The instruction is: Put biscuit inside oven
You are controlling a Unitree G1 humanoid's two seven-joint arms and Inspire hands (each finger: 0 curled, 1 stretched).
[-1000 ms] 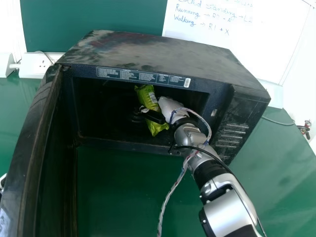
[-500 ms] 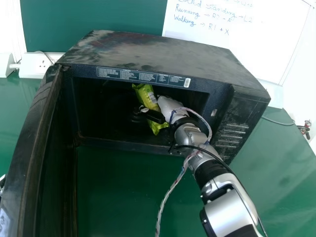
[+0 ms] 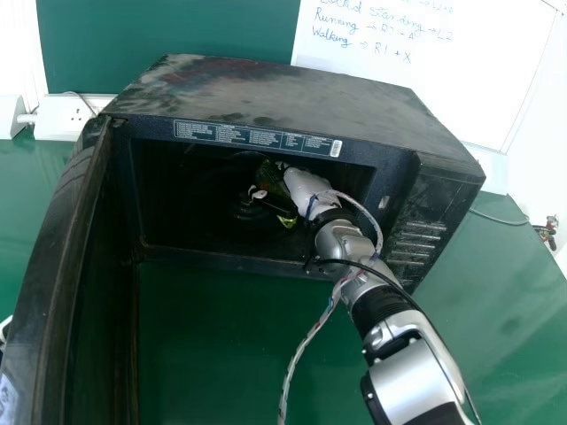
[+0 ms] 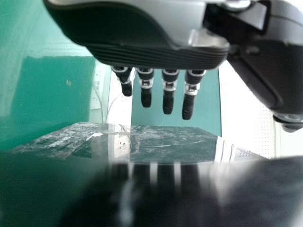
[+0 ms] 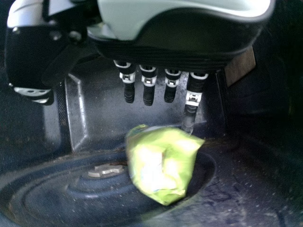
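The right hand (image 3: 306, 188) reaches into the black oven (image 3: 275, 93) through its open front. Beside its palm and thumb, the green biscuit packet (image 3: 289, 221) is partly hidden and in shadow. In the right wrist view the right hand (image 5: 189, 40) has straight fingers, with the yellow-green packet (image 5: 163, 163) by the longest fingertip, over the turntable (image 5: 94, 203); whether they touch, I cannot tell. A pale bit of the left hand (image 3: 4, 328) or its arm shows beyond the oven door. In the left wrist view the left hand (image 4: 142, 42) is open, fingers straight.
The open oven door (image 3: 58, 266) stands along the left of the head view. A green table (image 3: 221, 354) carries the oven. Behind are a whiteboard (image 3: 461, 80) and a wall socket (image 3: 66, 115). Loose wires (image 3: 306, 354) hang from the right forearm.
The packet has dropped away beside the right hand and turned darker, with less of it in sight. The right hand and arm have barely moved.
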